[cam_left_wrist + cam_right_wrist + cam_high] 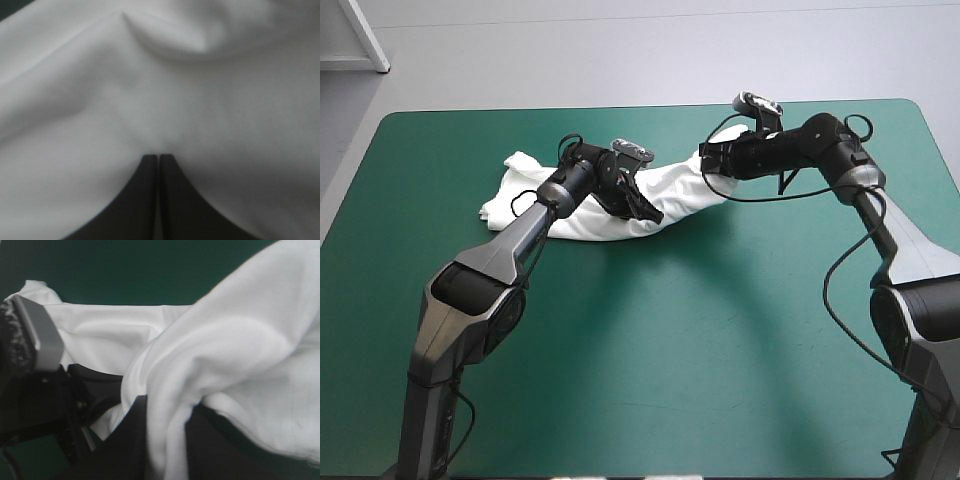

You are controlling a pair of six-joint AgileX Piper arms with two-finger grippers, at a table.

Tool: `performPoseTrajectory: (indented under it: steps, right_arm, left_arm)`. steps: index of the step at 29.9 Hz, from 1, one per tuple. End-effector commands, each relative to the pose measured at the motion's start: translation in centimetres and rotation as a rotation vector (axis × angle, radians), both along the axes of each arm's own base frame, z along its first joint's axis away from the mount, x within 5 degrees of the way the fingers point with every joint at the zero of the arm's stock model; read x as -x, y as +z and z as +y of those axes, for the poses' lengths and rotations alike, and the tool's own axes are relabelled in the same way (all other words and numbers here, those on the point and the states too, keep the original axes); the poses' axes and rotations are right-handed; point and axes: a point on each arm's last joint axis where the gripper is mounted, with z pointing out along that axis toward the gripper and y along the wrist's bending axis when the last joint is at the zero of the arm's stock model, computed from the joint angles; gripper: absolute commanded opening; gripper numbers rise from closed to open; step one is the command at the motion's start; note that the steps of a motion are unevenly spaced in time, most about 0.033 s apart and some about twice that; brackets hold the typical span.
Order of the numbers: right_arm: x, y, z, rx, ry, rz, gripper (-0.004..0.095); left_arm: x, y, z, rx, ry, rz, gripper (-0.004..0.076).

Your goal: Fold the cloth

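Only the right gripper grasps the T-shirt, so the step in hand looks like drawing it out flat before any fold. The left gripper is shut over the fabric, its black fingers all but meeting with no cloth between them. The right gripper pinches a thick bunched ridge of cloth that runs between its fingers. To do this well, I judge that once both grippers hold the cloth the arms should part evenly and low over the counter, so the slack comes out without either pinch slipping. The right one seems to hold several layers, which may hide a twist, and a single edge would serve better. The T-shirt sits in the upper middle of the high view. It is a white rumpled band running from upper left of centre across to the right gripper, with soft rolls and deep creases. Which part is sleeve or hem I cannot tell.
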Motion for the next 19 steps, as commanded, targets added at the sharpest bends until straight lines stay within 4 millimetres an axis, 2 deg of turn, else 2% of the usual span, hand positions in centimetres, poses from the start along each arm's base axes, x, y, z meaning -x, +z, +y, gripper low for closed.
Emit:
performPoseTrajectory:
  steps: [1,6,10,13,19]
  right_arm:
    - [1.3,6.3,0.4,-0.061,0.005,-0.146,-0.0013]
    - [1.6,8.5,1.6,-0.044,0.016,-0.216,-0.0013]
    - [1.6,8.8,2.0,-0.038,0.025,-0.226,-0.0013]
    - [1.5,8.5,2.2,-0.039,0.029,-0.219,-0.0013]
    - [1.4,8.0,3.0,-0.038,0.05,-0.211,-0.0013]
  left_arm:
    - [0.8,2.4,-0.5,0.034,-0.009,-0.017,0.0019]
    - [0.7,2.4,-0.5,0.042,-0.007,-0.029,0.0019]
    - [0.7,3.0,-0.5,0.049,-0.006,-0.05,0.0019]
    - [0.7,5.4,0.1,0.056,0.002,-0.119,0.0019]
    - [2.1,14.2,3.2,0.082,0.029,-0.226,0.0019]
